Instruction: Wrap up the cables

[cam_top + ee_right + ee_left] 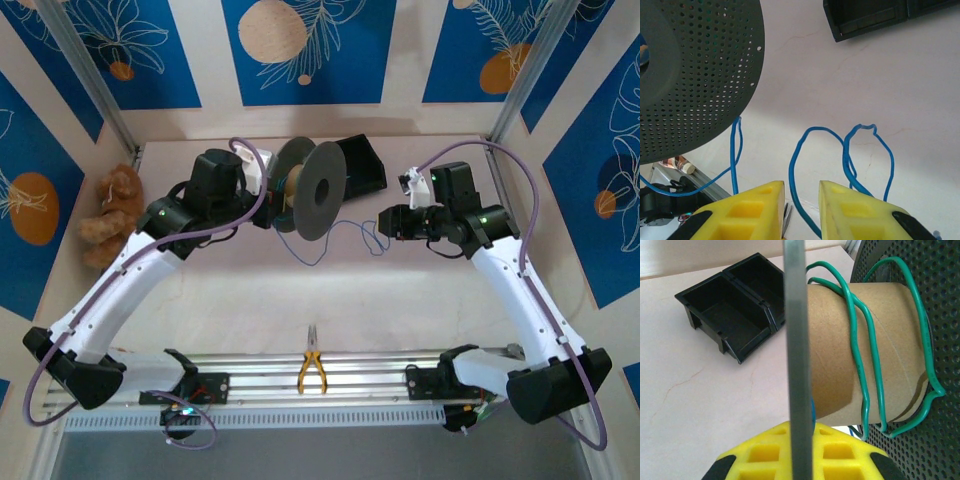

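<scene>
A spool [310, 190] with two grey perforated discs and a cardboard core [840, 350] is held up in the air over the back centre of the table. The green cable [860, 340] is looped loosely round the core. My left gripper [801, 427] is shut on the rim of the near disc [799, 315], its yellow fingers on either side of it. From the spool a blue cable [345, 232] hangs in loose curls towards my right gripper [385, 222]. In the right wrist view that gripper [801, 186] stands open, and a strand of blue cable [795, 160] runs through the gap without being pinched.
A black two-compartment bin [362, 165] sits just behind the spool. Yellow-handled pliers [311, 368] lie on the aluminium rail [380, 385] at the near edge. A teddy bear [110, 205] leans against the left wall. Patterned walls enclose the table.
</scene>
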